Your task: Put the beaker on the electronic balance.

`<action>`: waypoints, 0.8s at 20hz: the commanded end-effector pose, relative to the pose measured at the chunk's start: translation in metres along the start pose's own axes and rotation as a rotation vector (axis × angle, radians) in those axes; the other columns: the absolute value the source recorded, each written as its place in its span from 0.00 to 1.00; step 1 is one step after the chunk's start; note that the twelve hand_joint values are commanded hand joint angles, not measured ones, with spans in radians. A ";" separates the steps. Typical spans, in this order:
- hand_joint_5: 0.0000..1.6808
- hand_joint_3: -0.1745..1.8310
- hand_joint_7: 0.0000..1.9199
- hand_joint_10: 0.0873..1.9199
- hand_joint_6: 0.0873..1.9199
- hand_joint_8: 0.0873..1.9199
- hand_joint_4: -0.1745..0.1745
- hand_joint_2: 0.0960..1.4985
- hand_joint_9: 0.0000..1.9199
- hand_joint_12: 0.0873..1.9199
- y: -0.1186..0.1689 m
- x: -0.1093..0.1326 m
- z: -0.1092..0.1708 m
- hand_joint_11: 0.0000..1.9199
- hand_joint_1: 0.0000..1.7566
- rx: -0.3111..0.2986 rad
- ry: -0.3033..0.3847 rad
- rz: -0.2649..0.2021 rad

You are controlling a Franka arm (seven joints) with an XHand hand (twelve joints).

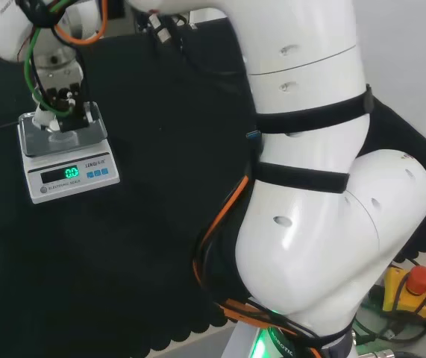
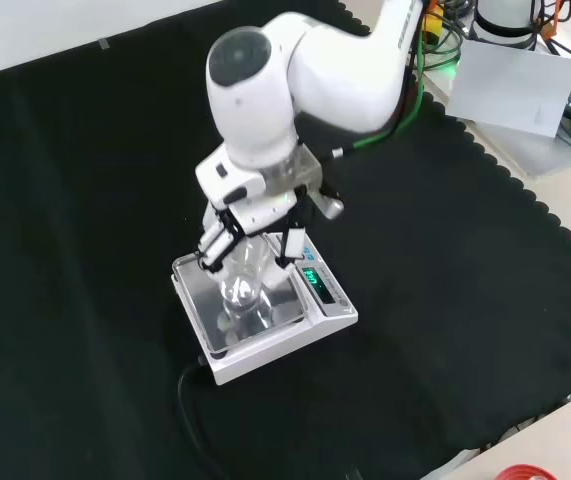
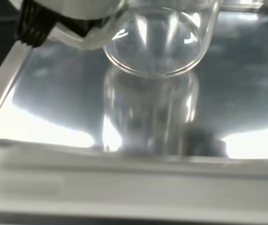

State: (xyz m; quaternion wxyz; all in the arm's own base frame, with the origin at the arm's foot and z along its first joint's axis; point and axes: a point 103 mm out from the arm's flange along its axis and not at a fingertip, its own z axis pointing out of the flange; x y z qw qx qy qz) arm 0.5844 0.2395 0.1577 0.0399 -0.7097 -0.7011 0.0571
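Observation:
The electronic balance is a small white scale with a shiny steel pan and a lit green display. It stands on the black cloth, at the left in the head view. The clear glass beaker is upright over the middle of the pan, its round base mirrored in the steel. Whether the base rests on the pan or hovers just above it I cannot tell. My hand comes down from above, fingers curled on both sides of the beaker. In the head view the hand sits right over the balance.
A black cable runs from the balance toward the cloth's near edge in the front view. My arm's big white links take up the head view's right side. A red stop button and cables lie off the cloth.

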 end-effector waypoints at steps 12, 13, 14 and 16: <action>0.00 0.16 0.00 0.45 0.00 0.05 0.77 0.33 0.03 0.75 -0.014 -0.018 -0.033 0.00 0.30 0.001 0.026 -0.129; 0.00 0.15 0.00 0.45 0.00 0.01 0.78 0.33 0.02 0.74 -0.018 -0.022 -0.038 0.00 0.28 -0.007 0.021 -0.143; 0.00 0.14 0.00 0.43 0.00 0.00 0.79 0.32 0.01 0.73 -0.022 -0.027 -0.044 0.00 0.27 -0.010 0.016 -0.152; 0.00 0.13 0.00 0.40 0.00 0.00 0.80 0.32 0.00 0.71 -0.032 -0.039 -0.055 0.00 0.25 -0.006 0.003 -0.165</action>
